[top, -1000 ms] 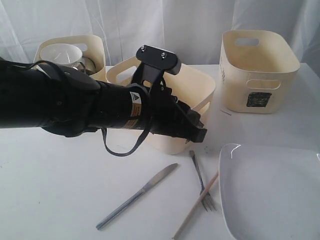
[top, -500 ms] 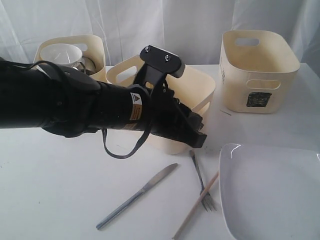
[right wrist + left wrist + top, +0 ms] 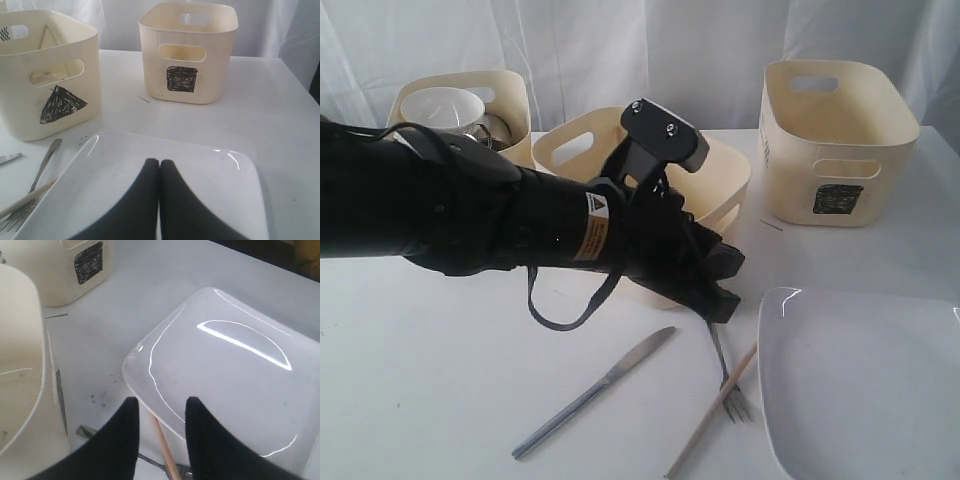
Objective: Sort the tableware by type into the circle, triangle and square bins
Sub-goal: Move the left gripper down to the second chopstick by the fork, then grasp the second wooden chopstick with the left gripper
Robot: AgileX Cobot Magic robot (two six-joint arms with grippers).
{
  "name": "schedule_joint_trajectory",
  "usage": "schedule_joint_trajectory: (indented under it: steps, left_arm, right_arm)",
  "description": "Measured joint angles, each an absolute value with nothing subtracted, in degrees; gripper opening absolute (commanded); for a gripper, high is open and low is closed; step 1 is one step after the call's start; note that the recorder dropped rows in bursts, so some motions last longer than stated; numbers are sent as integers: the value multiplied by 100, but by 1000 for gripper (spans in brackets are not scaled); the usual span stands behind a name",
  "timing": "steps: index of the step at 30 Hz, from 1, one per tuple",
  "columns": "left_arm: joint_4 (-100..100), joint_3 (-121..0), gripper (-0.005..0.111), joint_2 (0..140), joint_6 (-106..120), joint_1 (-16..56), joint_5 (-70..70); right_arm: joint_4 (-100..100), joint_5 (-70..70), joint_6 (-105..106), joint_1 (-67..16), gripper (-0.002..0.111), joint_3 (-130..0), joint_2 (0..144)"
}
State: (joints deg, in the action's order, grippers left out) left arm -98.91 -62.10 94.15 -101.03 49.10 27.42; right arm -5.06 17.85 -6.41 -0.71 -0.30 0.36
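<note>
1. Now finds the left gripper (image 3: 161, 402) well above the table (image 3: 420, 400), at five o'clock from the triangle bin (image 3: 725, 175) in the exterior view, jaws apart and gripping nothing.
2. Shows, just past its fingers (image 3: 125, 440), the near edge of the large white square plate (image 3: 225, 370), with one wooden chopstick (image 3: 164, 452) lying on the table under the gap.
3. Finds the right gripper (image 3: 159, 163) with jaws pressed together, empty, poised above the plate.
4. Places the plate flat at four o'clock on the table, partly cut off by the frame edge.
5. Places the knife (image 3: 595, 390) flat at six o'clock, well apart from the bins and clear of the other cutlery.
6. Puts the fork (image 3: 723, 372) at five o'clock, between knife and plate, with the chopstick crossing it near the tines.
7. Locates the circle bin (image 3: 515, 95) at ten o'clock, its mark hidden, holding a small white bowl (image 3: 440, 105) and a steel mug (image 3: 496, 128).
8. Sets the triangle bin near the table's centre, largely behind the left arm (image 3: 440, 210).
9. Sets the square bin (image 3: 840, 140) at two o'clock, upright, standing apart from the others, black scribbled square facing front.
</note>
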Motion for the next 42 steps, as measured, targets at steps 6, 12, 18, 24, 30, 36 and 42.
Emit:
schedule_joint_trajectory:
  steps: [6,12,18,24,30,36,42]
  left_arm:
    - [-9891,-6206,37,9415,-10067,5324,2306]
    - [-9912,-6206,37,9415,-9789,5614,2232]
    - [-9912,-6206,37,9415,-9587,5725,2251]
    - [-9912,-6206,37,9415,-9961,5740,2095]
    - [-9912,-6206,37,9415,-10337,5740,1693]
    - [-7116,-6007,37,9415,-7491,5787,1551]
    - [-1958,-5959,37,9415,-1472,6178,-165]
  right_arm:
    - [-506,1785,-641,-71,0,-30,36]
    - [-506,1785,-641,-71,0,-30,36]
    - [-506,1785,-641,-71,0,-30,36]
    - [-506,1785,-641,-71,0,-30,36]
    - [-506,1785,-641,-71,0,-30,36]
    - [-506,1785,-641,-71,0,-30,36]
    - [-506,1785,-641,-71,0,-30,36]
